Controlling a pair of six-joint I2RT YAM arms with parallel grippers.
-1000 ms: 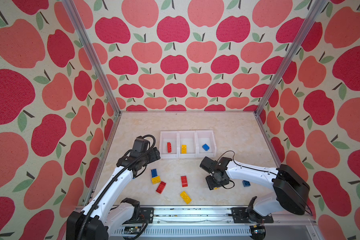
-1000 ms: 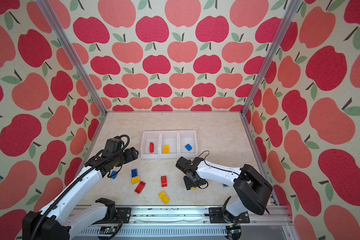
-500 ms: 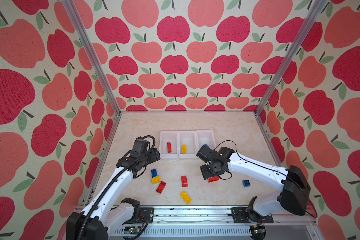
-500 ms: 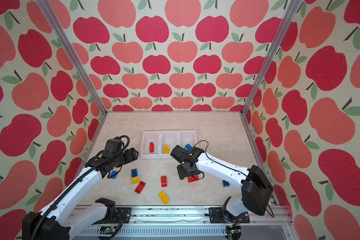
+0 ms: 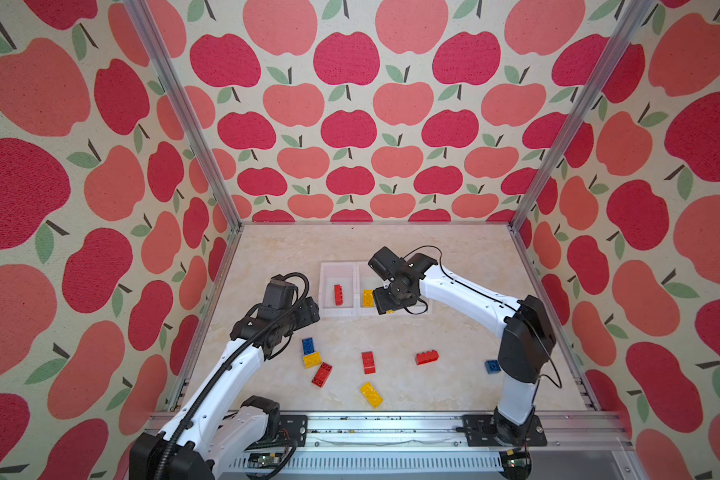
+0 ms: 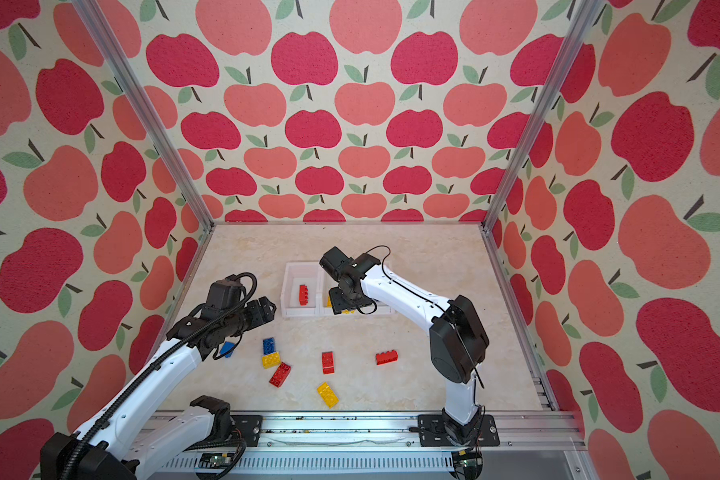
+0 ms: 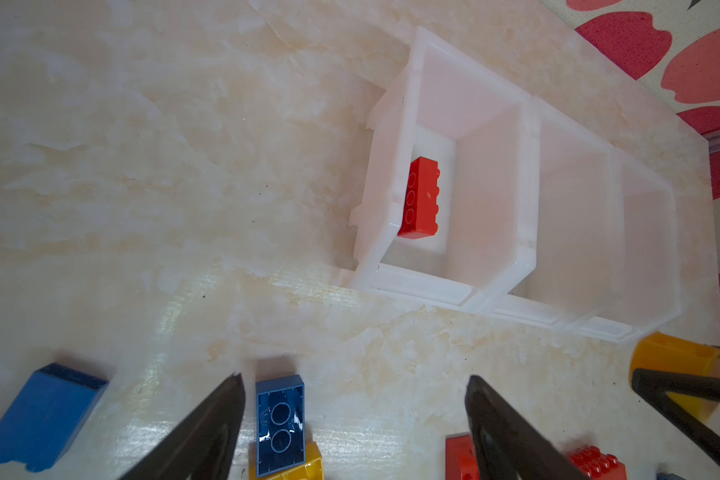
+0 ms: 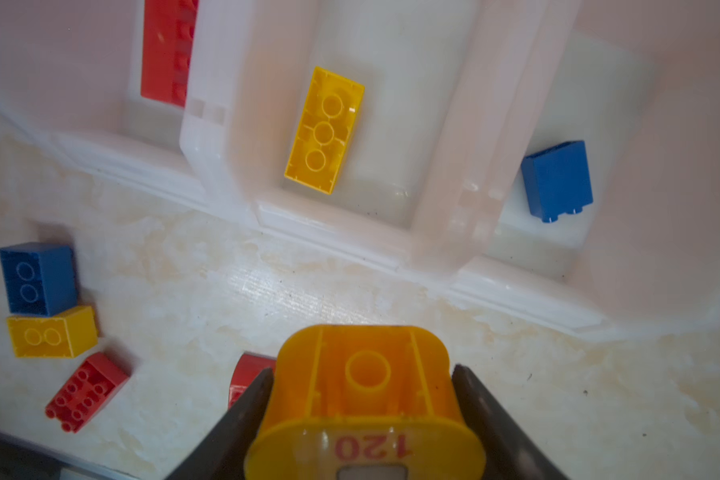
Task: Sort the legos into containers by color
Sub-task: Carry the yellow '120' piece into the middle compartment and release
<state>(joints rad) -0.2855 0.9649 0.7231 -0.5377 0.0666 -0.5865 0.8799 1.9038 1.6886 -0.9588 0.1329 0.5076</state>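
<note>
Apple-print walls [image 5: 350, 124] close in a pale marbled bench [image 5: 474, 253]. In both top views I see my right arm [image 5: 466, 291] stretched to the front edge of the middle bin of the three joined white containers [image 5: 338, 270], the left arm [image 6: 163, 370] over the bench's left side, and loose legos [image 5: 368, 362], red, yellow and blue, scattered in front. From the left wrist, the left fingers [image 7: 208, 428] stand wide apart with nothing between them, a dark blue brick [image 7: 280, 419] just beside one; a red brick [image 7: 420, 199] lies in the end bin. From the right wrist, the right fingers [image 8: 242, 415] clamp a rounded yellow piece [image 8: 362, 374] marked 120; a yellow brick [image 8: 325, 131] lies in the middle bin, a blue block [image 8: 557, 180] in the next.
</note>
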